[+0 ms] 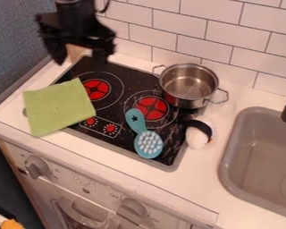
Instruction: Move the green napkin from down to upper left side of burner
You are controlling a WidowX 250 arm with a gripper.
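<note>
Overhead, camera view: one black gripper [81,60], hanging fingers-down above the upper left corner of the cooktop [123,74], its two fingers spread wide with nothing between them. One green napkin [59,107], soft matte cloth, roughly square, lying across the cooktop's lower left edge and partly on the white counter [202,176]. One round, shiny metal pot [187,85], two looped handles. One teal brush [148,141], oval head, pale bristles upward.

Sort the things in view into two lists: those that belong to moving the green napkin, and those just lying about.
Belongs to the job:
- square green cloth napkin
- flat black stovetop with red burners
- black two-finger tool

Just lying about:
- round silver metal pot
- teal brush with pale bristles
- rounded white object with black band
</note>
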